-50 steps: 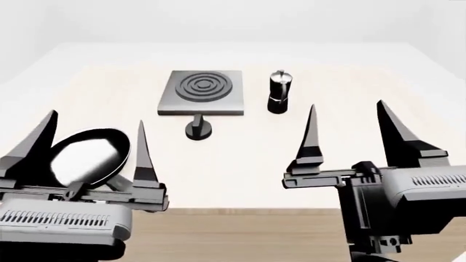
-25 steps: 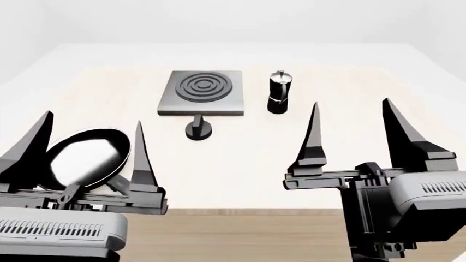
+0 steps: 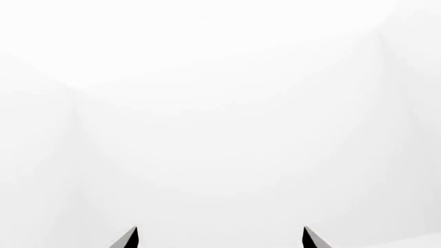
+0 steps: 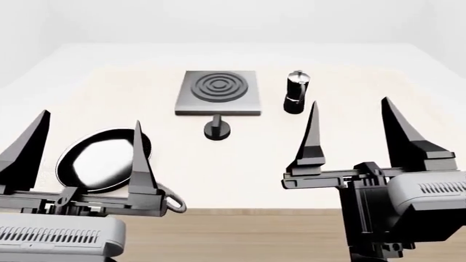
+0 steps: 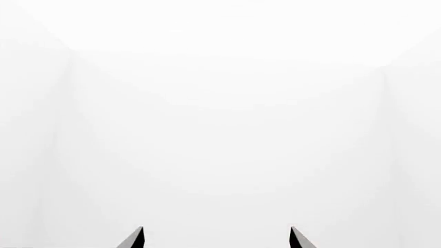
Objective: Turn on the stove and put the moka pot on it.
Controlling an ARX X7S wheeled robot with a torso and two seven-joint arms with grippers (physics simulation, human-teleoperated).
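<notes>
White walls surround pale table (image 4: 240, 164); its far edge seems blurred.

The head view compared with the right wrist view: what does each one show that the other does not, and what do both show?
Only the head view shows the scene: the table with the stove, its knob, the moka pot standing beside the stove, the frying pan, and the left gripper, open and empty. The right wrist view shows nothing of its own, only blank white background. Both show the right gripper, open and holding nothing.
</notes>
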